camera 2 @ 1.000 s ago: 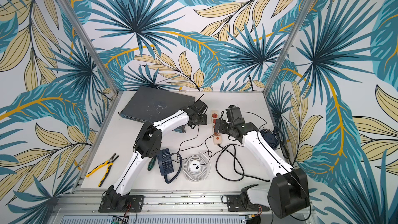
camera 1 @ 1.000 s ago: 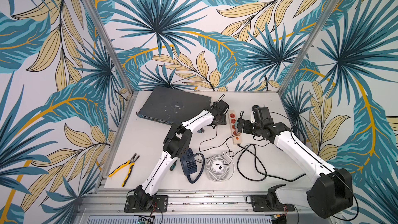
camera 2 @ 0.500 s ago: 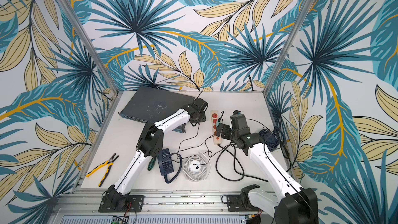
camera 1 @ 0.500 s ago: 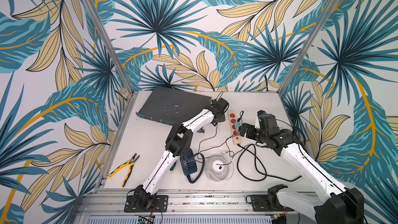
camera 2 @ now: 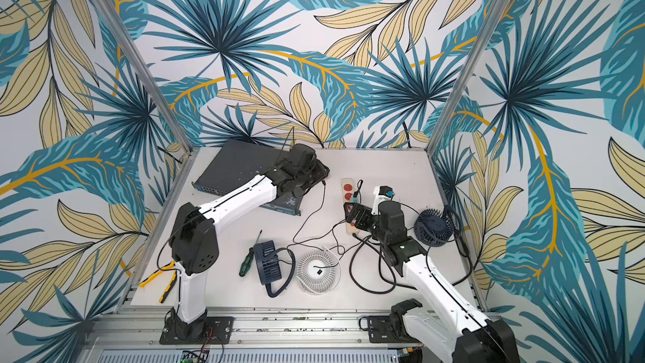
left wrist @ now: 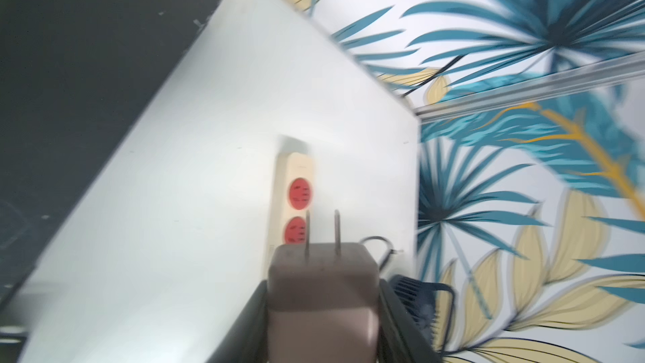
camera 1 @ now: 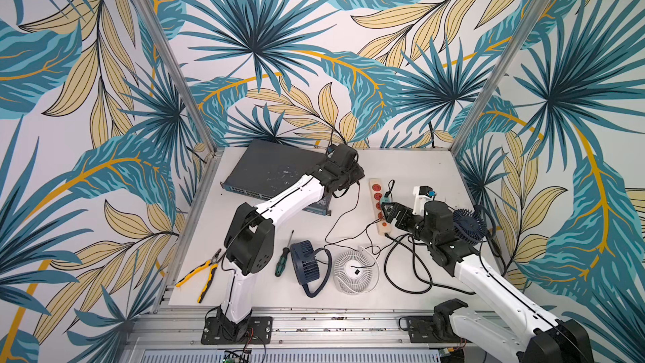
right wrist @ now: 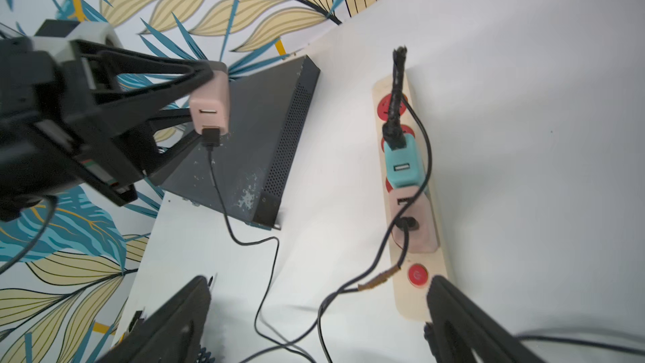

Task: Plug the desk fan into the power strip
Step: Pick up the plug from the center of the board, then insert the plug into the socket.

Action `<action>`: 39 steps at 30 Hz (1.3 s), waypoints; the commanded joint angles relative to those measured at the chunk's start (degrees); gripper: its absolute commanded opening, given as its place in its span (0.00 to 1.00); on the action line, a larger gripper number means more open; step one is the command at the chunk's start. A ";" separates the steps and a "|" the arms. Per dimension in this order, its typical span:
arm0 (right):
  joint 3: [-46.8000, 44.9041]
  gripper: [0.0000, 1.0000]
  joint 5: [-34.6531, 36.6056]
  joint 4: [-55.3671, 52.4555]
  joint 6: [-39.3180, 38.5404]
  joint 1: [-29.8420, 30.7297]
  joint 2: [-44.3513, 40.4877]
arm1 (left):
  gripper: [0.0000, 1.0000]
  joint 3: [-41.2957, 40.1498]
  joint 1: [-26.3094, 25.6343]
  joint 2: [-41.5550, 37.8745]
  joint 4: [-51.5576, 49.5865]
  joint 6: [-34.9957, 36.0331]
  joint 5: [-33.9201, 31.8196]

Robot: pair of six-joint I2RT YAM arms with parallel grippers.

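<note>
Two sockets (left wrist: 300, 193) are seen free on power strip (left wrist: 295, 165) | pink adapter (left wrist: 323, 288) is clenched in left claw (right wrist: 204, 99), insertion not yet done | right claw (camera 1: 390, 214) is held released by strip.

The power strip's (camera 1: 374, 181) two sockets at its upper end in frame lie open; a teal charger (camera 1: 385, 200) and cord (right wrist: 396, 99) crowd those below.

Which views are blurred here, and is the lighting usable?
Left wrist view: motion-smeared throughout, the pink adapter and power strip soft. Right wrist view: mostly crisp, slight smear on the left gripper. Both top views: sharp, evenly lit, only faint shadows.
</note>
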 commanded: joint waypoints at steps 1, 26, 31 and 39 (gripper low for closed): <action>-1.92 0.97 0.39 14.06 0.97 1.65 -0.56 | 0.40 -7.15 0.02 -3.83 11.11 -11.79 3.87; 2.80 0.64 5.10 27.07 -4.58 9.22 10.99 | 0.40 -22.23 -4.35 -13.60 25.07 -29.93 3.35; 4.20 0.60 5.98 26.87 -4.81 9.32 12.74 | 0.40 -22.50 -5.06 -14.40 25.83 -30.49 3.41; 7.62 0.47 4.52 26.01 -5.91 9.29 16.44 | 0.40 -23.82 -5.36 -15.69 26.85 -31.34 3.27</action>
